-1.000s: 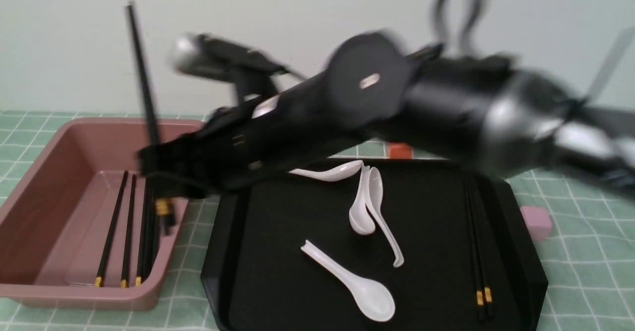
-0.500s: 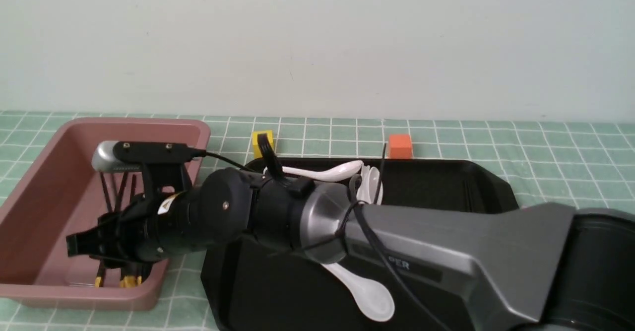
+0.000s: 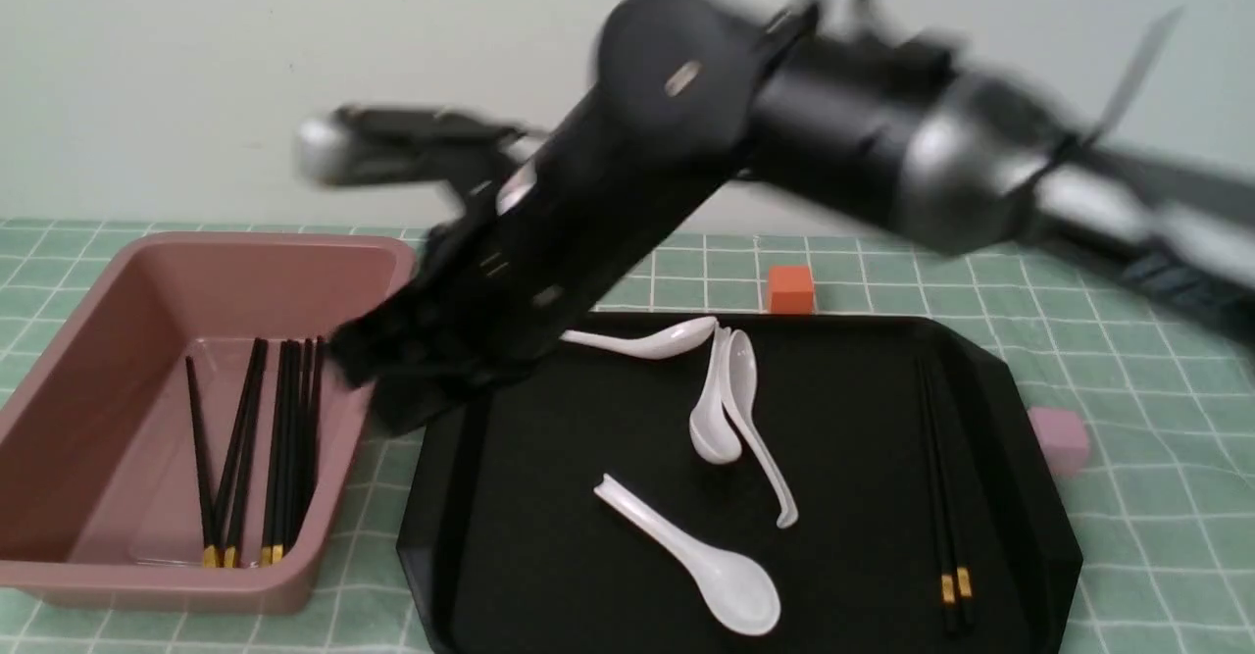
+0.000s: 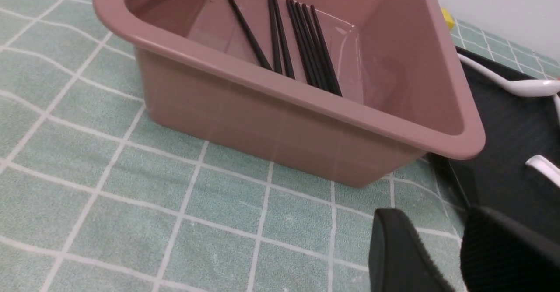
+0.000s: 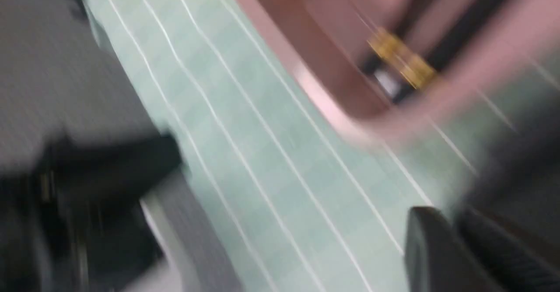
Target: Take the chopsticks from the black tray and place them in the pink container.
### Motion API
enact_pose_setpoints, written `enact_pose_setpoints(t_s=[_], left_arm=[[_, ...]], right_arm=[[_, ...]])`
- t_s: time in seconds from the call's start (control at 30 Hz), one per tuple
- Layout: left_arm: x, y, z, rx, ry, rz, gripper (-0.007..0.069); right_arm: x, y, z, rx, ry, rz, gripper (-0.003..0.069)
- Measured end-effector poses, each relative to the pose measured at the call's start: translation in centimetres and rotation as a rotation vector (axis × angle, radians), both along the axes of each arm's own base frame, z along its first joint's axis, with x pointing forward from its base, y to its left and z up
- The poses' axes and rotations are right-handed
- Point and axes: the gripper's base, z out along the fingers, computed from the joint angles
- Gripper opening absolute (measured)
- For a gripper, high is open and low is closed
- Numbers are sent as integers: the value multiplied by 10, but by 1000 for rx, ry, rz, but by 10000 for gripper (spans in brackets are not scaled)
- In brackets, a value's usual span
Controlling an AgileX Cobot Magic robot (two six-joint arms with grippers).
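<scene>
The 2 black chopsticks point(image 3: 937, 497) left to move lie side by side along the right edge of the black tray point(image 3: 833, 389), gold bands toward its near right corner. Lying nearly parallel, they could probably be pinched as 1 pair. The 4 white spoons point(image 3: 740, 590) are further left in the tray; the task leaves them alone.

The other chopsticks point(image 3: 284, 458), at least 7 by my count, are in the pink bin point(image 3: 275, 238) at the left of the worktop point(image 3: 1157, 536). They lie lengthwise in a bunch by its right wall, a pair and 1 slanted stick beside them, gold ends at the near wall. That lay looks tidy enough and leaves room for the last pair.

The right arm reaches across above the tray. Its hand point(image 3: 373, 389) points down and left, blurred, above the gap between bin and tray. I see no chopstick in it; how wide it stands I cannot tell. The left hand point(image 4: 433, 215) is part open, with nothing between its fingers, aimed at the worktop in front of the bin's near edge.

Most of the job seems done. Next, I judge, the right hand should swing to the tray's right edge and straddle both sticks; closing off-centre could leave 1 behind.
</scene>
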Motion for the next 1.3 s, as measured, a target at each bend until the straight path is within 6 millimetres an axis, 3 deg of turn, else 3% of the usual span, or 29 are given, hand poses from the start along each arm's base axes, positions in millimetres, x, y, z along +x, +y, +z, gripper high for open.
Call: enact_pose_setpoints(t_s=[0.03, 0.1, 0.27, 0.37, 0.43, 0.47, 0.53, 0.57, 0.6, 0.7, 0.83, 0.87, 1.03, 1.17, 1.3], left_arm=[[0, 0, 0, 0, 0, 0, 238], [0, 0, 0, 0, 0, 0, 238], [0, 0, 0, 0, 0, 0, 238], [0, 0, 0, 0, 0, 0, 238], [0, 0, 0, 0, 0, 0, 238], [0, 0, 0, 0, 0, 0, 238], [0, 0, 0, 0, 0, 0, 238], [0, 0, 0, 0, 0, 0, 238], [0, 0, 0, 0, 0, 0, 238], [0, 0, 0, 0, 0, 0, 238], [0, 0, 0, 0, 0, 0, 238], [0, 0, 0, 0, 0, 0, 238], [0, 0, 0, 0, 0, 0, 238], [0, 0, 0, 0, 0, 0, 238], [0, 0, 0, 0, 0, 0, 238]], right_arm=[[-2, -23, 18, -33, -7, 4, 29], [-6, -48, 42, -36, -46, -20, -8], [-36, -108, 94, -37, -189, -98, -15], [-71, -148, 118, -61, -286, -166, -15], [-98, -174, 126, -86, -339, -220, -15], [-100, -177, 124, -94, -335, -226, -15], [-142, -213, 124, -114, -408, -282, -13], [-141, -212, 121, -124, -400, -283, -14], [-168, -232, 112, -105, -451, -310, -13], [-204, -259, 93, 1, -592, -369, -13], [-235, -282, 39, 174, -774, -445, -11], [-245, -289, 15, 245, -828, -476, -11], [-251, -295, -49, 387, -871, -555, -8], [-247, -293, -69, 399, -869, -570, -6], [-246, -293, -71, 398, -868, -571, -3]])
